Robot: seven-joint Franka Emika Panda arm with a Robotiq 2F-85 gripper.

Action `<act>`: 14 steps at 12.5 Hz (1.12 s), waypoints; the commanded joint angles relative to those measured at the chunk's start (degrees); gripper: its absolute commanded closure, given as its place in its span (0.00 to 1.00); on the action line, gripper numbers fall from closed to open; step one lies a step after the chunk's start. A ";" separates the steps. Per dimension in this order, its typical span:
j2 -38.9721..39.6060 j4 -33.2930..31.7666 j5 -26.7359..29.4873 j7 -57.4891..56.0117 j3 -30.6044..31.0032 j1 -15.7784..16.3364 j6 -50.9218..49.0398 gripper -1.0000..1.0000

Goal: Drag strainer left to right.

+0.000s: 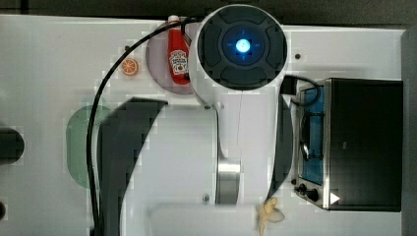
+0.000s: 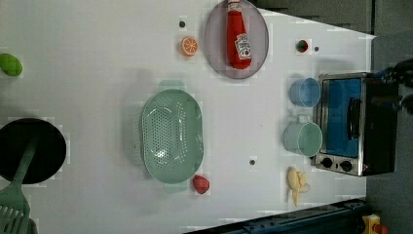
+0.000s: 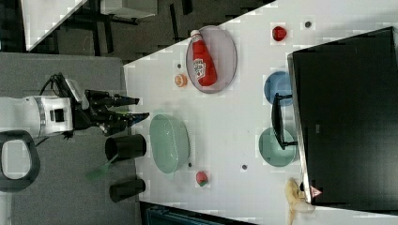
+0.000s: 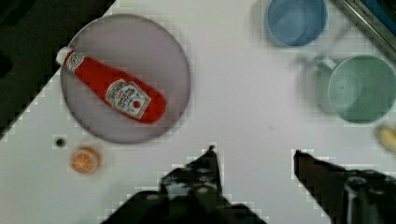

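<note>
Pincer [image 3: 138, 108] hangs open, holding nothing, well above the table [image 2: 97, 58]. Mint strainer [image 2: 171, 132] sits mid-table beside a little strawberry [image 2: 200, 184]. Looks light, stiff plastic; I'd hook its rim.

Left view: strainer [image 2: 171, 134] sits mid-table, ketchup bottle [image 2: 238, 35] lies on the plate [image 2: 213, 44] toward the left view's top, orange slice [image 2: 189, 46] just beside the plate on the left view's left. Toaster oven [image 2: 355, 124] is at the left view's right edge with bowl [image 2: 305, 91] and cup [image 2: 303, 138] just beside its front, banana [image 2: 296, 184] below them. A strawberry [image 2: 200, 184] lies just beside the strainer's lower rim; in the right view the gripper [image 3: 141, 108] hangs apart from the strainer, off the table edge.
</note>
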 commanded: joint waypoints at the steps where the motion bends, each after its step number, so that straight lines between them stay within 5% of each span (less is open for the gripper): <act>1: -25.22 -12.78 -1.11 7.95 -0.08 -0.66 -11.02 0.20; 3: -25.11 -12.83 -0.85 7.95 0.48 -0.48 -11.03 0.00; 11: -19.34 -12.96 -0.75 10.06 18.96 1.76 -4.26 0.00; 14: -13.62 -13.71 -0.75 20.09 26.70 1.79 -0.20 0.00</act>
